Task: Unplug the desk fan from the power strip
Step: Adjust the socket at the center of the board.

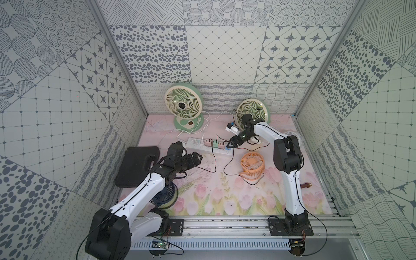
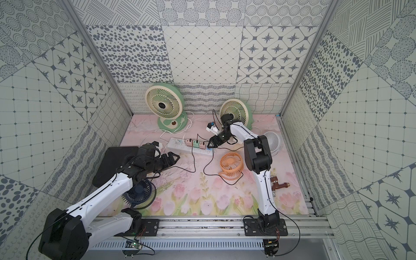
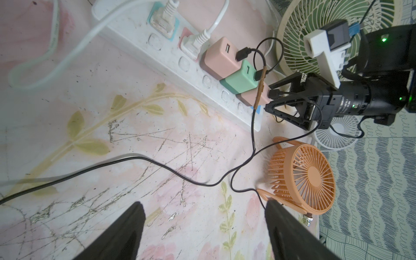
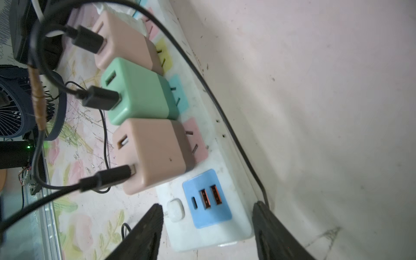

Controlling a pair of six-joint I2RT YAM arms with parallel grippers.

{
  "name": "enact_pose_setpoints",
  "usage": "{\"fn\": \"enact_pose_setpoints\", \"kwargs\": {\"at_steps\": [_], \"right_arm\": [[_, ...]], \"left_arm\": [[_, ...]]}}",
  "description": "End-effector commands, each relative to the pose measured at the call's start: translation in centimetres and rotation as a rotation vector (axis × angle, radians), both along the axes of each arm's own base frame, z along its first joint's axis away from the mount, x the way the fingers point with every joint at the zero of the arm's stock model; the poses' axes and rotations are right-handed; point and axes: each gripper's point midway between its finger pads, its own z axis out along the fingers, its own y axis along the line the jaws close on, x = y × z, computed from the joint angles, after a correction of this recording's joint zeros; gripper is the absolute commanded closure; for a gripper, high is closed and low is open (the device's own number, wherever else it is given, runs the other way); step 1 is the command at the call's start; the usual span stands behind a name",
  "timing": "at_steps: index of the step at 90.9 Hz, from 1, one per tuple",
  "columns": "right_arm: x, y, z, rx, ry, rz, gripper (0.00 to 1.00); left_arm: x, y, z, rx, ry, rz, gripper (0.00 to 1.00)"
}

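Well back on the worktop, about midway between its left and right edges, the power strip lies flat and slantwise, its right end nearer the front edge. Two white plugs fill its leftmost sockets. Further along, three adapters stand side by side: a pink adapter, a green adapter and a second pink adapter, each with a black USB cable in it. Past the last one, a blue USB panel marks the strip's right end.

The right gripper points down at that end. Its jaws are partly spread and grasp nothing. In the right wrist view one fingertip sits by the strip's white button, and the other is just off the strip's far side, beside a black cable. Whether either tip touches the strip I cannot tell.

The left gripper hangs low over the worktop, just in front of the strip's left half. Its jaws are wide apart and empty, and a black cable runs across the worktop beyond its tips.

An orange fan stands near the strip's right end, on the front side. A green fan stands at the back edge, left of centre, and a second green fan stands behind the right arm. A black case lies at the left edge, and a navy fan sits under the left arm.
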Motion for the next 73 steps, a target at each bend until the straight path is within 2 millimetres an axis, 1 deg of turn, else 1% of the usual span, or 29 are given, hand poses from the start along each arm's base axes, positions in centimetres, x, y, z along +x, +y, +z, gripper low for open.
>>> {"fn": "enact_pose_setpoints", "kwargs": {"at_steps": [1,26,46,59,73], "right_arm": [[-1.3,0.8,-0.1,0.01,0.025,0.044,0.35],[-3.3,0.7,-0.3,0.017,0.056,0.071,0.39],[-5.5,0.8,-0.6,0.005,0.082,0.098,0.42],[-6.8,1.3,-0.3,0.007,0.082,0.121,0.45],[-7.8,1.6,0.3,0.016,0.081,0.134,0.48]], "left_arm": [[-0.1,-0.1,-0.2,0.018,0.003,-0.009,0.12],[0.4,-0.2,-0.2,0.023,-0.001,-0.014,0.14],[1.1,-0.5,0.0,0.02,-0.008,-0.014,0.18],[1.8,-0.8,0.2,0.008,-0.013,-0.016,0.21],[2.5,-1.3,0.4,-0.006,-0.017,-0.026,0.28]]}}
